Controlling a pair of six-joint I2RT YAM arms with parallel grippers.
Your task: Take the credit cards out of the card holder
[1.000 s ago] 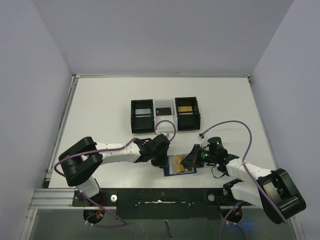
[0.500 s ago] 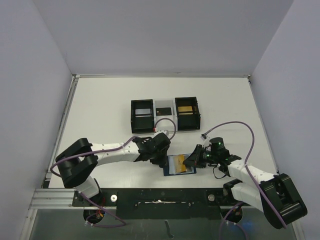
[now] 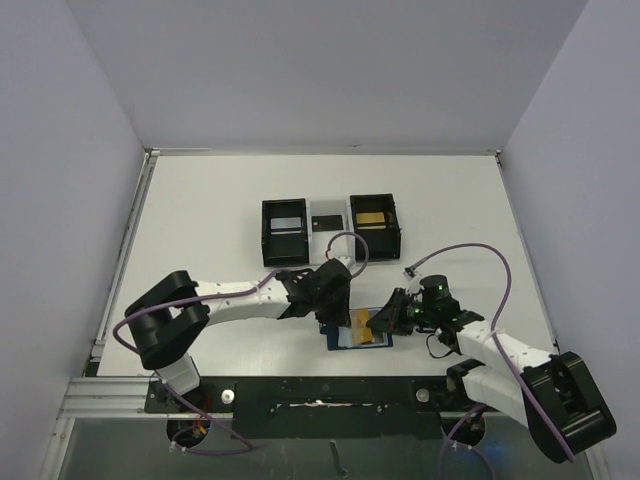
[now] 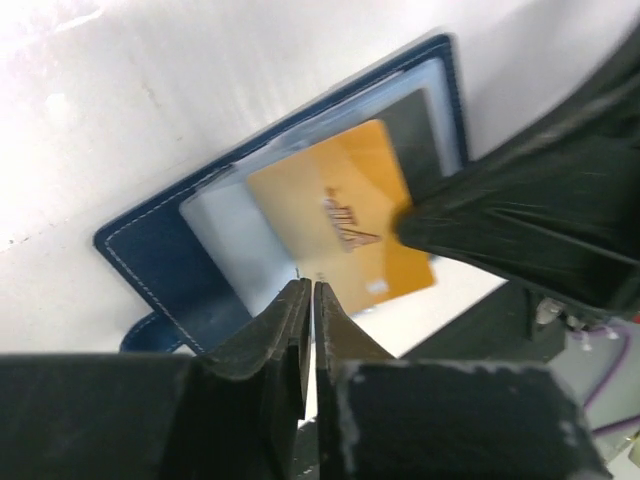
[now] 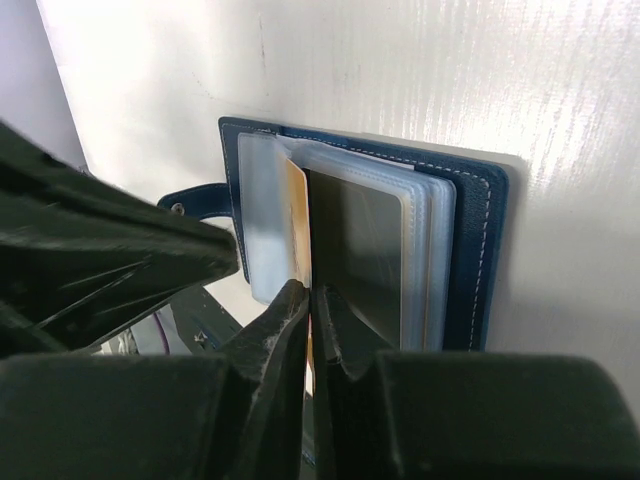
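Note:
The card holder [image 3: 372, 339] is a navy wallet lying open near the table's front edge, its clear sleeves fanned out [image 5: 430, 250]. A gold credit card [image 3: 359, 321] sticks partly out of a sleeve; it also shows in the left wrist view [image 4: 340, 205]. My right gripper [image 3: 384, 320] is shut on that card's edge [image 5: 297, 225], at the wallet's right side. My left gripper [image 3: 336, 308] is shut, with its tips [image 4: 308, 287] at the edge of a clear sleeve [image 4: 225, 235] on the wallet's left side. I cannot tell whether it pinches the sleeve. A dark grey card shows through a clear sleeve.
Two black boxes [image 3: 284, 232] joined by a clear section stand at mid-table behind the wallet; the right box [image 3: 373, 226] holds something gold. Purple cables loop over both arms. The black front rail [image 3: 300, 392] runs just below the wallet.
My left gripper has shifted right onto the wallet's left side. The gold card stands further out of its sleeve, held in my right gripper, which has barely moved.

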